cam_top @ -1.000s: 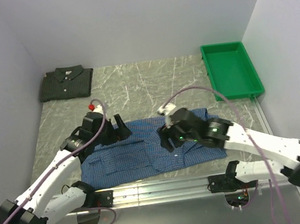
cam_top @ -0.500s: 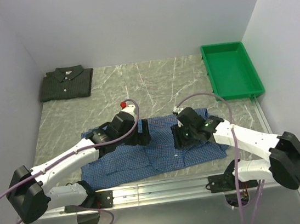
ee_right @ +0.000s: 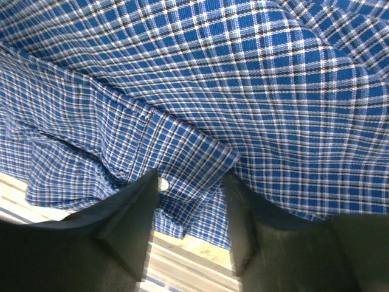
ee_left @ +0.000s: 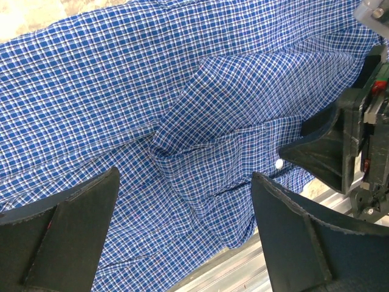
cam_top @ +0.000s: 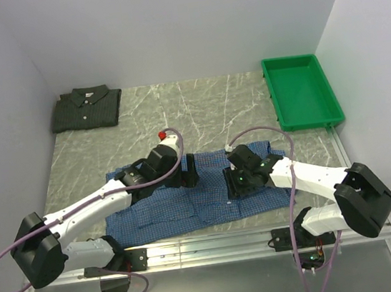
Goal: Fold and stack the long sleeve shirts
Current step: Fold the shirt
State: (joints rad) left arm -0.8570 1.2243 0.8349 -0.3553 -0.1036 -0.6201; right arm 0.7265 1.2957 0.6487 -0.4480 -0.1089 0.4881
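Note:
The blue check shirt (cam_top: pixel 162 209) lies spread and rumpled across the front of the table. My left gripper (cam_top: pixel 190 172) hovers open just above its middle, its jaws wide over a creased fold (ee_left: pixel 200 152). My right gripper (cam_top: pixel 231 184) is low on the shirt's right part, close to the left gripper. Its jaws stand open on either side of a cuff edge (ee_right: pixel 191 159) with a white button (ee_right: pixel 163 184), near the shirt's front hem. The dark green-grey shirt (cam_top: pixel 86 108) lies folded at the back left corner.
A green plastic tray (cam_top: pixel 298 61) stands at the back right. The metal rail along the table's front edge (cam_top: pixel 215 243) runs just beyond the shirt's hem and shows in the right wrist view (ee_right: pixel 182 267). Walls close in on the left, back and right.
My left gripper has moved right over the shirt's middle. My right arm has dropped lower, bringing its gripper down onto the shirt near the front hem. The shirt has hardly shifted.

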